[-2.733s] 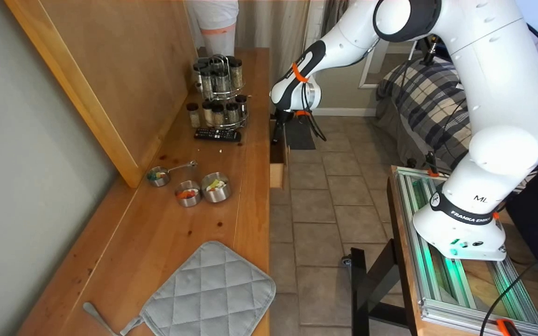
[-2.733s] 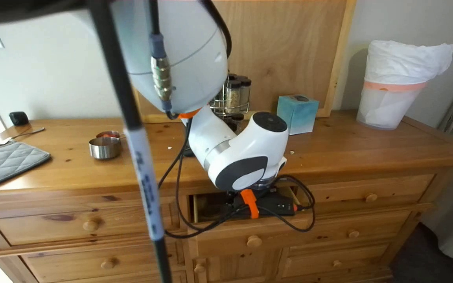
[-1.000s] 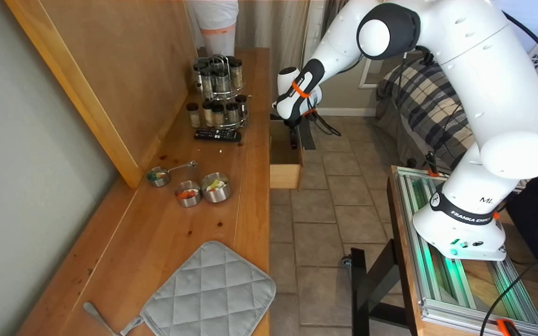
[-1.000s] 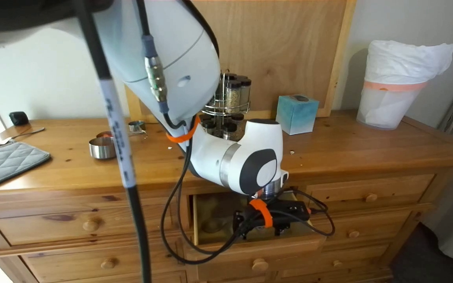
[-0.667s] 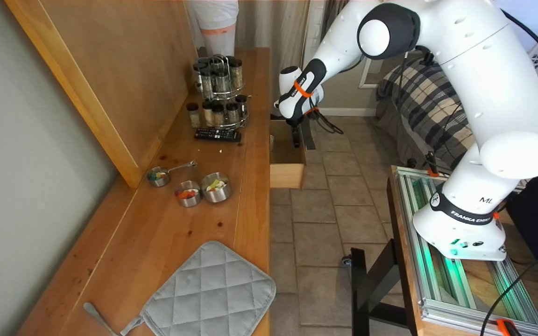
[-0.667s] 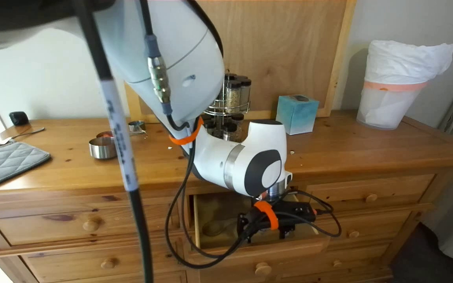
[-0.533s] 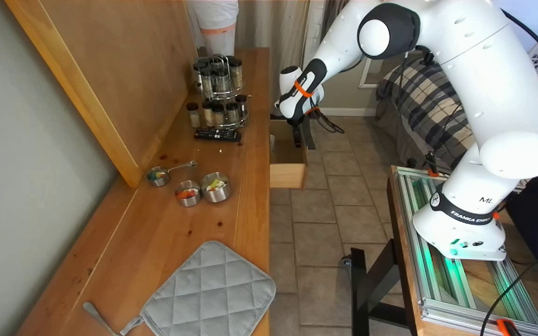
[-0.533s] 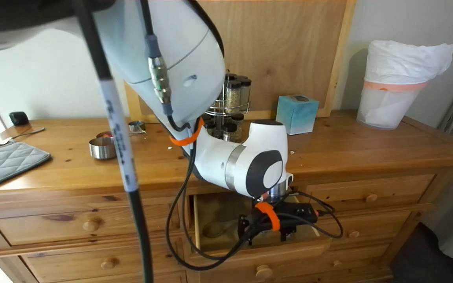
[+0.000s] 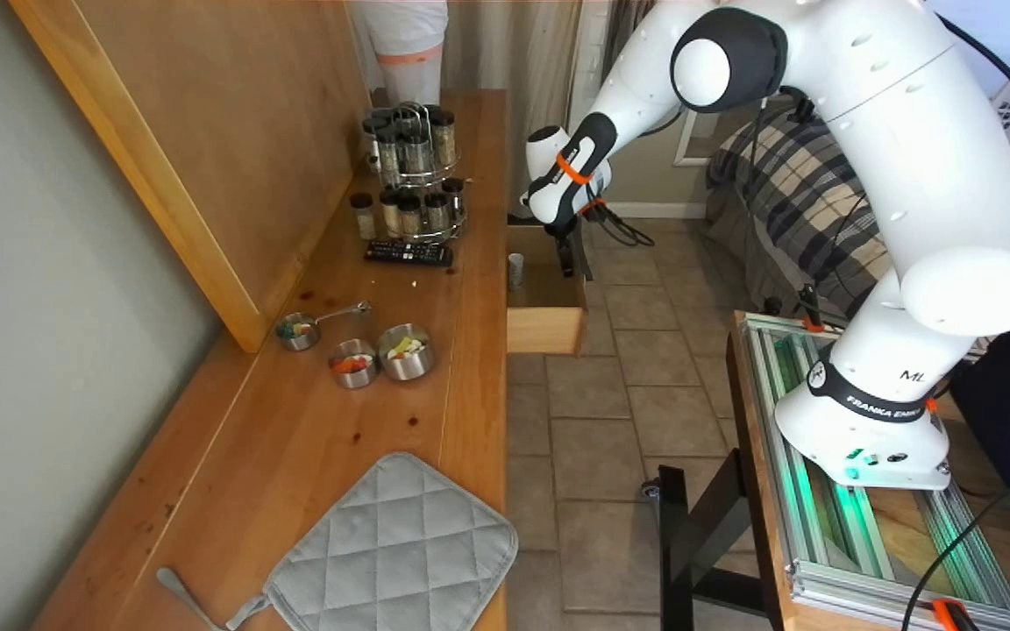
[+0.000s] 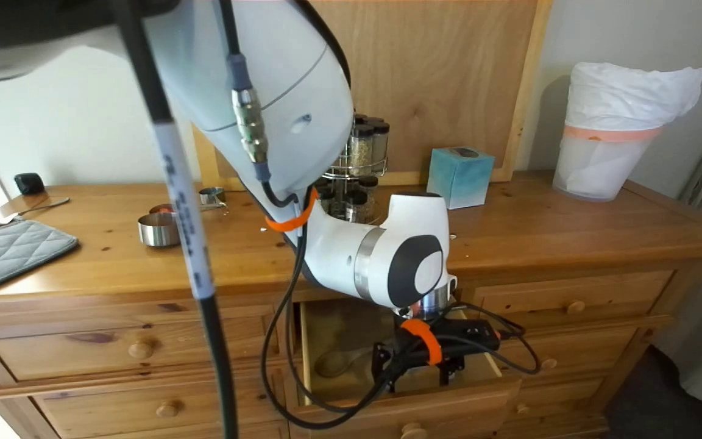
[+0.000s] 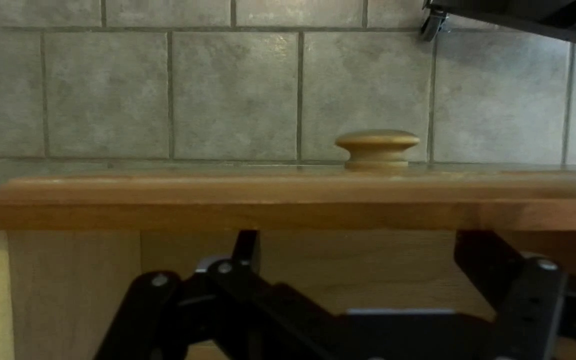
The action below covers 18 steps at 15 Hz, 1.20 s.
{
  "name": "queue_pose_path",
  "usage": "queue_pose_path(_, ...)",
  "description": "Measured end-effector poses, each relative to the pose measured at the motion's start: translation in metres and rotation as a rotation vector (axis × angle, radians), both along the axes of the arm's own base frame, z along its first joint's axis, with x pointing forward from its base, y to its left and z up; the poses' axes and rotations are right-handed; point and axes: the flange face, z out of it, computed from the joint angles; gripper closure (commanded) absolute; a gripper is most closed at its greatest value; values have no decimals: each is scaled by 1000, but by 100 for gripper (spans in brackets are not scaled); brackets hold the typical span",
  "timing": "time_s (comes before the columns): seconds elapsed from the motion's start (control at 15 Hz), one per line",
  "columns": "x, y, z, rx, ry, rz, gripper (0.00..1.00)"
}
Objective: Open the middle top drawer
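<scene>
The middle top drawer is pulled well out of the dresser. Its side panel (image 9: pixel 544 330) juts past the countertop edge in an exterior view, and its front (image 10: pixel 454 405) with a round knob (image 10: pixel 414 431) shows in an exterior view. My gripper (image 10: pixel 418 383) points down inside the drawer, close behind the front. In the wrist view my gripper (image 11: pixel 360 237) is open with its jaws wide apart and nothing between them. The fingertips meet the inner edge of the drawer front (image 11: pixel 288 216); whether they touch it is unclear. The knob (image 11: pixel 377 147) is on the outer side.
A round, spoon-like thing (image 10: pixel 331 364) and a pale cylinder (image 9: pixel 515 270) lie in the drawer. On the countertop are a spice rack (image 9: pixel 413 175), remote (image 9: pixel 408 253), metal cups (image 9: pixel 406 351), grey mat (image 9: pixel 400 552) and tissue box (image 10: pixel 460 177). Loose cables (image 10: pixel 326 421) hang before the drawer.
The drawer has slid farther out of the dresser, and more of its inside shows. My open gripper has moved outward together with the drawer front.
</scene>
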Motion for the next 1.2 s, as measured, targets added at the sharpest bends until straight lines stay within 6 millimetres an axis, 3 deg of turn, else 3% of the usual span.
queue_pose_path(0.27,-16,-9,-3,4,65,-12,0)
queue_pose_path(0.8,-16,-10,-1,12,60,-20,0)
queue_pose_path(1.0,-6,-6,16,57,4,-48,0)
queue_pose_path(1.2,6,1,44,99,-38,-63,0)
